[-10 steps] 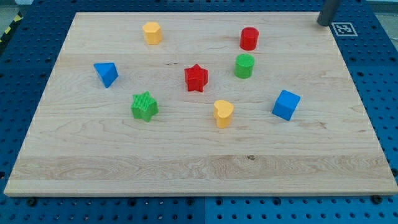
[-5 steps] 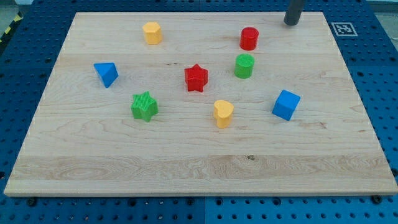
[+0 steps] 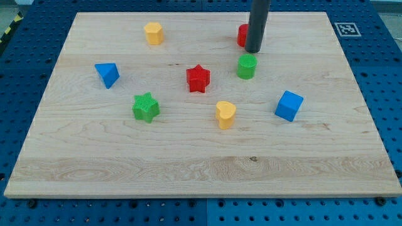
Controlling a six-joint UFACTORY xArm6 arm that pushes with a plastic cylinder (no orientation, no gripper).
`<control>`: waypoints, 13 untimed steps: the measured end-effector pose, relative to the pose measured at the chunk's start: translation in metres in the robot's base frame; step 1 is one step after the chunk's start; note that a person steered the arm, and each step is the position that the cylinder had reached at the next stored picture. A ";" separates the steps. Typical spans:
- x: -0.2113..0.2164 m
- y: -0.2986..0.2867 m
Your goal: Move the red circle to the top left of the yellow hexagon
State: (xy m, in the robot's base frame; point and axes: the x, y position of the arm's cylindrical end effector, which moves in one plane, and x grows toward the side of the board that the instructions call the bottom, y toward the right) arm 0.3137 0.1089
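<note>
Wooden board [image 3: 188, 163] on blue pegboard [image 3: 389, 81]

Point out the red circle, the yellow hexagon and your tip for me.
Red circle block [image 3: 242, 35]: camera view, its visible left edge; the rod hides the rest.
Yellow hexagon block [image 3: 153, 32]: camera view, centre of block.
My tip [image 3: 253, 50]: camera view, rod's very end.

My tip [image 3: 253, 51] has been brought from the top right corner of the view, off the wooden board [image 3: 188, 157], leftward and down onto it. It is now placed against the right side of the red circle [image 3: 242, 35], most of which is now hidden behind the rod. The tip is seen just above the green cylinder [image 3: 247, 66]. No shift of the red circle itself can be made out.
</note>
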 end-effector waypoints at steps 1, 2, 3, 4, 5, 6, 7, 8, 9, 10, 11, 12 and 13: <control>-0.029 0.002; -0.043 0.002; -0.050 0.032; -0.080 0.044; -0.078 0.040; -0.061 0.023; -0.060 0.016; -0.060 0.008; -0.060 -0.019; -0.060 -0.048; -0.072 -0.065; -0.095 -0.053; -0.098 -0.051</control>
State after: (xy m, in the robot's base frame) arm 0.2162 0.0581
